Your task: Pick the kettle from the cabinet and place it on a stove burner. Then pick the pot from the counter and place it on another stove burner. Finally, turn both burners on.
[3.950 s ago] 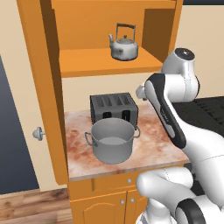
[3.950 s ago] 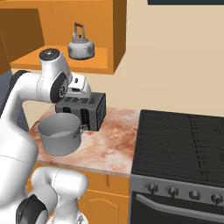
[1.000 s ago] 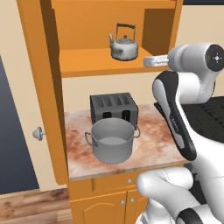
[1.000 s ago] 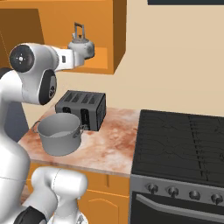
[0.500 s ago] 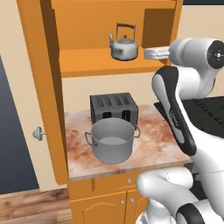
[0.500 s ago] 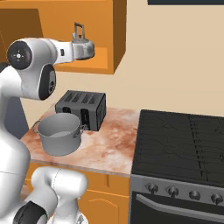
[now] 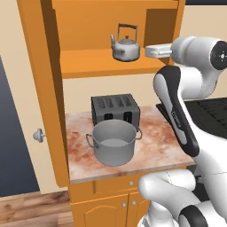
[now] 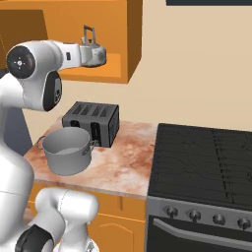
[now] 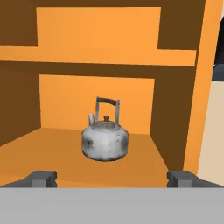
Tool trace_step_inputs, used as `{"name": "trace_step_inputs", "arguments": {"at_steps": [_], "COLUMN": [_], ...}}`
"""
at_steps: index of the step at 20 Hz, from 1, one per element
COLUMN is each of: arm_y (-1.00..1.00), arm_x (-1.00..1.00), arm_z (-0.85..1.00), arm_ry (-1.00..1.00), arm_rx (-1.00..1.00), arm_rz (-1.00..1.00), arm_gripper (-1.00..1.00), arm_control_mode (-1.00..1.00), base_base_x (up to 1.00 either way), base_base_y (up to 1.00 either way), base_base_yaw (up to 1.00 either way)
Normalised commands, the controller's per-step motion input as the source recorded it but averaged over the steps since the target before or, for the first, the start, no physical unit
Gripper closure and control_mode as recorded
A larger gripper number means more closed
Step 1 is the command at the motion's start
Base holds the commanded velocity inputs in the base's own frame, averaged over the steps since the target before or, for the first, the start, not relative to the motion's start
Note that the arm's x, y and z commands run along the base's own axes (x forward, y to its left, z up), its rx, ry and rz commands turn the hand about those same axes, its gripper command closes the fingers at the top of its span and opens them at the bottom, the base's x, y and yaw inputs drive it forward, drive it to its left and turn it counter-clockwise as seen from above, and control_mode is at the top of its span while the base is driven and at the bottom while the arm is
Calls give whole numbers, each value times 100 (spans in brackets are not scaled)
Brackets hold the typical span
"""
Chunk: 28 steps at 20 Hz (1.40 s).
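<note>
The kettle (image 9: 105, 142) is standing upright on the shelf inside the cabinet (image 7: 51, 93), and the claw (image 9: 111, 177) is facing it from just outside the opening with its fingers spread wide apart and nothing between them. The pot (image 7: 114, 142) is waiting on the bench (image 7: 153, 133) in front of the toaster (image 7: 114, 108), apart from the stove burners (image 8: 202, 157).

The risk is likely lying in the approach: the kettle's body is round and its wire handle thin, so a fingertip arriving off-centre could be nudging it deeper onto the shelf or tipping it. The wrist may also be clipping the cabinet's side wall.

Compared with four seconds ago, the arm is now raised from toaster height to shelf level, with the hand closing in on the kettle.
</note>
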Motion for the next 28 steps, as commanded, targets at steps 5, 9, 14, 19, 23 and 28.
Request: {"name": "trace_step_inputs", "arguments": {"at_steps": [5, 9, 14, 19, 23, 28], "arm_y": [12, 0, 0, 0, 0, 0], "arm_x": [2, 0, 0, 1, 8, 21], "arm_z": [0, 0, 0, 0, 0, 0], "arm_ry": [-8, 0, 0, 0, 0, 1], "arm_rx": [0, 0, 0, 0, 0, 0], "arm_rz": [1, 0, 0, 0, 0, 0], "arm_gripper": [-100, -100, -100, -100, -100, -100], "arm_control_mode": [-100, -100, -100, -100, -100, -100], "base_base_x": [0, 0, 0, 0, 0, 0], "base_base_y": [0, 0, 0, 0, 0, 0], "base_base_yaw": [0, 0, 0, 0, 0, 0]}}
